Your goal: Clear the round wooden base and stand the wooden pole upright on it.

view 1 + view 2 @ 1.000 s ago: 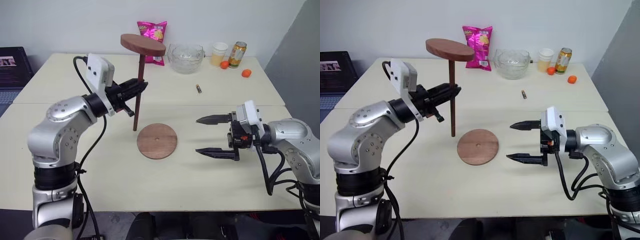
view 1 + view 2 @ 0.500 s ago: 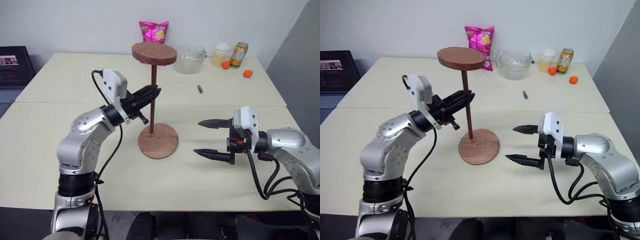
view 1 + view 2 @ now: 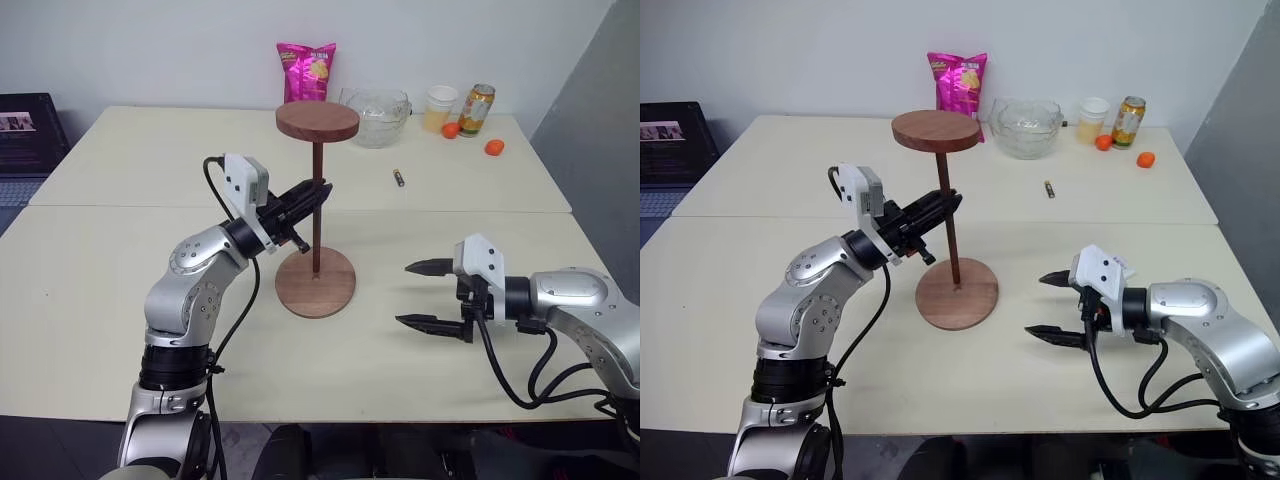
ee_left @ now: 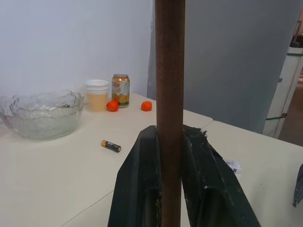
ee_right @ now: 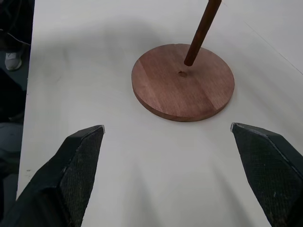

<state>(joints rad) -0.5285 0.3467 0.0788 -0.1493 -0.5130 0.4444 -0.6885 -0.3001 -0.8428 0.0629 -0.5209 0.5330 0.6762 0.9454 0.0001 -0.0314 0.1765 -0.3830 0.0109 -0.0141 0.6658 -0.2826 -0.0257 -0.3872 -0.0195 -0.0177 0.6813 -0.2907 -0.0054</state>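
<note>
At the left of the head view, our left gripper (image 3: 312, 195) was pinched on the wooden pole (image 3: 316, 205) about halfway up its rod, holding it nearly upright with its fixed disc at the top, and we judged that mid-rod hold was chosen to keep the lower tip free to steer. That tip sat over the round wooden base (image 3: 316, 282) at frame centre; in the right wrist view the rod's end (image 5: 191, 59) met the disc just beside the small centre hole (image 5: 182, 74), so we judged it not yet seated. The base itself carried nothing else and lay flat on the cream table (image 3: 100, 270). Toward the upper middle stood a pink snack bag (image 3: 306, 65), then a clear glass bowl (image 3: 374, 112) whose contents we could not make out, and a small battery (image 3: 398, 178) lying loose on the tabletop. Further right were a paper cup (image 3: 438, 107) of what looked like an orange drink, a drinks can (image 3: 476, 109) and two small orange fruits (image 3: 492, 147). At lower right, our right gripper (image 3: 430, 296) hung spread wide and empty, well apart from the base, seemingly standing by to steady it.
</note>
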